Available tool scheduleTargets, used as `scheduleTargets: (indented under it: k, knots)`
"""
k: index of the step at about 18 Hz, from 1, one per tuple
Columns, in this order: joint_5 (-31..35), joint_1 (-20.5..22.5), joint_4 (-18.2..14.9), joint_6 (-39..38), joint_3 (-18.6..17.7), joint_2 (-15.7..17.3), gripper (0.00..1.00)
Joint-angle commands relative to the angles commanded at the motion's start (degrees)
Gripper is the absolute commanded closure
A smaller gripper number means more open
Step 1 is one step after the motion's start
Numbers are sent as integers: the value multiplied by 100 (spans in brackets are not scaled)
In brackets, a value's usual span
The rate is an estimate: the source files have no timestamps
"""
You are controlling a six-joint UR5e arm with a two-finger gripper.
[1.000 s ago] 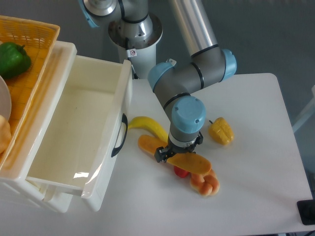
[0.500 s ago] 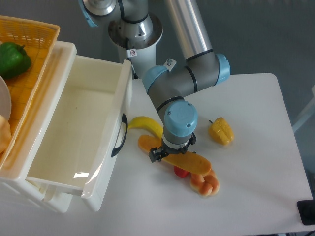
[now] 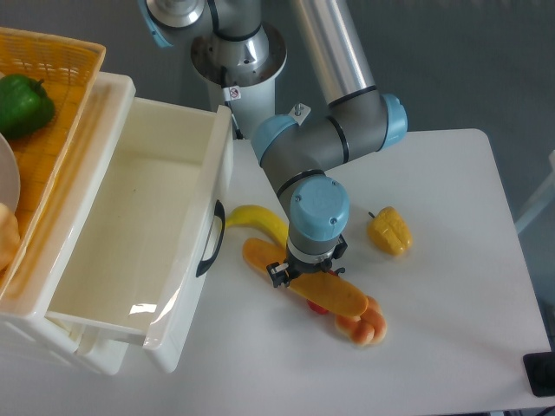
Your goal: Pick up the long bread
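nearest the camera, the front part of the white table (image 3: 451, 347) lies bare out to its rounded right corner, where a small dark object (image 3: 539, 373) sits at the frame edge. at the front left, the white bin (image 3: 130, 260) stands open at the top, its side wall with a black handle (image 3: 211, 238) facing the cluttered middle of the table.

in that middle patch, the knotted bread roll (image 3: 364, 326) lies lowest, with a small red item (image 3: 317, 307) just showing beside it. the long bread (image 3: 305, 282) runs diagonally from upper left to lower right, its right end over the roll and the red item. the gripper (image 3: 305, 271) comes straight down on the loaf's middle; the wrist hides the fingertips, so i cannot tell whether they are clamped on the loaf or merely around it, nor whether the loaf is lifted off the table.

just behind, the banana (image 3: 258, 222) curves from near the bin's handle to under the wrist, touching or nearly touching the loaf's left end. the yellow pepper (image 3: 389, 230) stands apart to the right, with open tabletop beyond it to the right edge.

farther back, the arm's base (image 3: 238, 61) carries a small white and red sticker (image 3: 231, 92), too small to read. at far left, an orange basket (image 3: 43, 130) holds a green pepper (image 3: 22, 104).
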Motion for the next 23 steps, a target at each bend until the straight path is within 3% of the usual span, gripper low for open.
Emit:
scheduleTargets:
  k: [5, 9, 12, 23]
  knots:
    - [62, 0, 0, -193, 105, -79, 40]
    - [53, 0, 0, -202, 114, -88, 79]
    - [53, -9, -9, -194, 150, -53, 97]
    - [70, -53, -17, -89, 298, -9, 98]
